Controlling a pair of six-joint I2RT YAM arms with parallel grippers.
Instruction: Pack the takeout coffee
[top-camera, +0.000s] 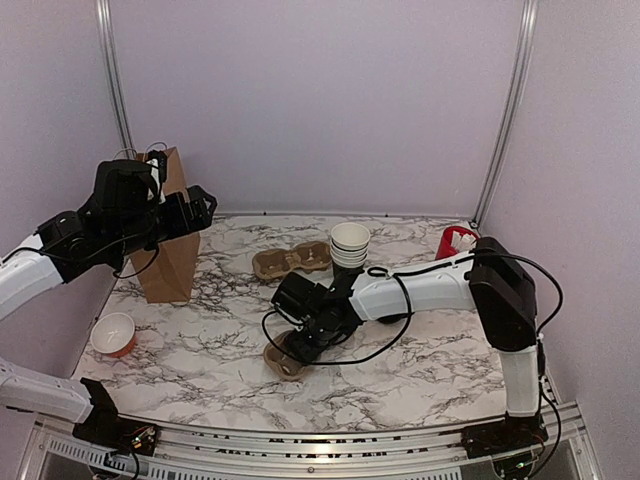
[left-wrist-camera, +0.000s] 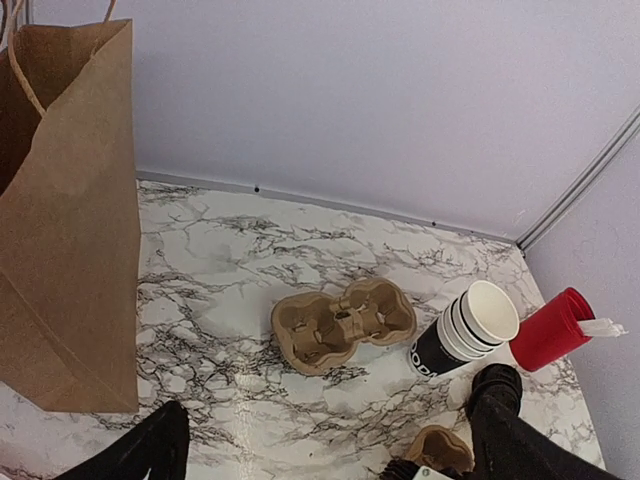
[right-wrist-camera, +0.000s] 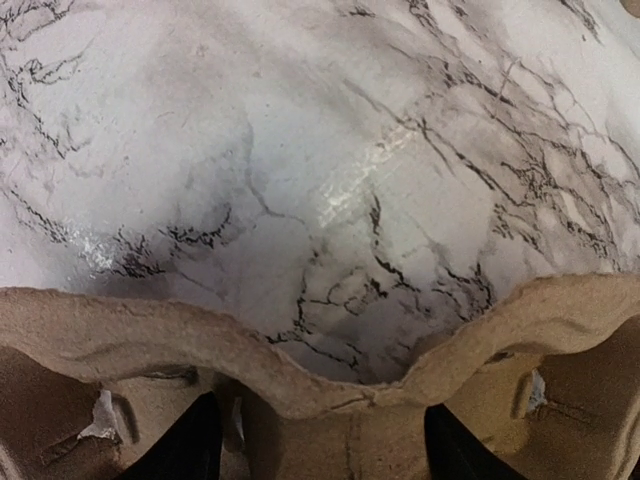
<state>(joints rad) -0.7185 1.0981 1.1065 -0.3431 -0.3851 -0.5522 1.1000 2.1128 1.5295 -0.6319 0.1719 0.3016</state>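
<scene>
The takeout coffee, a lidded black cup, shows in no view of the marble desk (top-camera: 420, 355), so I cannot tell where it lies relative to either claw.

The left claw (top-camera: 200, 205) hangs wide open and empty, raised beside the brown paper bag (top-camera: 170, 245). The right claw (top-camera: 300, 345) is low over the near cardboard carrier (top-camera: 280, 362). Its jaws stand partly apart astride the carrier's middle, and I cannot tell whether they press it.

The top view alone shows both arms and an orange-sided cup (top-camera: 113, 333) at the desk's left. The left wrist view alone shows white lettering on the nested stack of cups (left-wrist-camera: 470, 325); it and the top view show a white packet poking from the red cup (left-wrist-camera: 550, 328). The right wrist view shows only the carrier's wavy rim, two dark fingers (right-wrist-camera: 195, 445) behind it, and marble.

Counted: one bag, two carriers with the far carrier (top-camera: 292, 262) left of the stack, one stack, one red cup, one orange-sided cup.
</scene>
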